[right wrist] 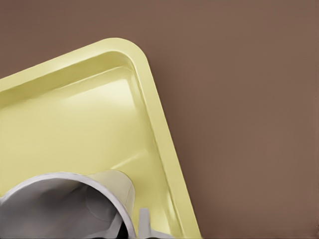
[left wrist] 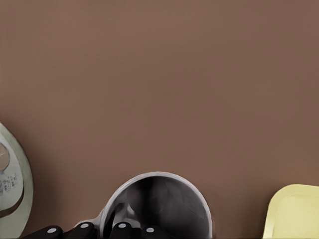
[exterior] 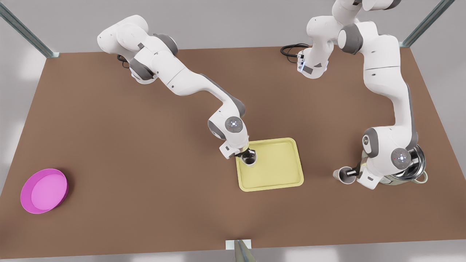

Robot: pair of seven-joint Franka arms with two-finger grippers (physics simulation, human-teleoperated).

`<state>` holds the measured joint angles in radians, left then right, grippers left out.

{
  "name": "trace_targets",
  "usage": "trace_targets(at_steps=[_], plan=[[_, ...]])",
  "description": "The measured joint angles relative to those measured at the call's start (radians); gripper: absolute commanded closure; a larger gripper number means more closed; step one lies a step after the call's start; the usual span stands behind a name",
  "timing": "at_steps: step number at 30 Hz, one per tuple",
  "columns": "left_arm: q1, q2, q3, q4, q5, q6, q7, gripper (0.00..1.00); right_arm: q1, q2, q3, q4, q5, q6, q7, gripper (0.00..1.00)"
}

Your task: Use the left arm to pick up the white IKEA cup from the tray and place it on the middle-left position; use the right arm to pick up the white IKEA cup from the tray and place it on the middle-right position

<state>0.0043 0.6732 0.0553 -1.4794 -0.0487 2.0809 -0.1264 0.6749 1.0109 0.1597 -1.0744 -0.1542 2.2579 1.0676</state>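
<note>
The pale yellow tray (exterior: 276, 171) lies mid-table. One white cup (exterior: 249, 158) stands upright in the tray's corner towards the front view's left. My right gripper (exterior: 248, 154) is shut on its rim; the cup (right wrist: 65, 204) and one finger (right wrist: 144, 224) show over the tray (right wrist: 75, 124). A second white cup (exterior: 343, 175) is off the tray, towards the front view's right, over brown tabletop. My left gripper (exterior: 351, 171) is shut on its rim, one finger inside the cup (left wrist: 164, 199). Whether this cup rests on the table is unclear.
A steel pot (exterior: 411, 169) stands just behind the left arm's wrist, and its rim (left wrist: 15, 189) lies close to the held cup. A magenta bowl (exterior: 44, 190) sits far off at the front view's left. Bare brown tabletop (exterior: 153, 160) lies between the bowl and the tray.
</note>
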Motion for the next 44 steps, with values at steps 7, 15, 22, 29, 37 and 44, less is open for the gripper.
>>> trace_targets(at_steps=[7,15,22,29,37,44], plan=[[0.008,0.060,-0.009,0.006,-0.027,0.148,0.109,1.00,0.003,-0.001,0.000,0.002,-0.008,-0.014,0.034,0.75],[0.004,0.073,-0.010,0.006,-0.109,0.231,0.292,0.00,-0.055,-0.151,0.000,-0.116,0.000,-0.020,0.046,0.75],[-0.024,-0.186,-0.010,0.138,0.136,-0.137,0.381,0.00,-0.202,-0.305,0.035,-0.402,0.011,0.011,0.007,0.73],[-0.038,-0.528,-0.012,-0.088,-0.072,-0.316,0.307,0.00,-0.215,-0.325,0.039,-0.497,0.011,0.101,-0.028,0.13],[-0.038,-0.532,-0.013,-0.077,-0.098,-0.340,0.257,0.00,-0.379,-0.560,0.040,-0.494,0.035,-0.046,-0.124,0.00],[-0.038,-0.527,-0.012,-0.060,-0.103,-0.343,0.229,0.00,-0.738,-0.863,0.028,-0.436,0.072,-0.463,-0.422,0.00]])
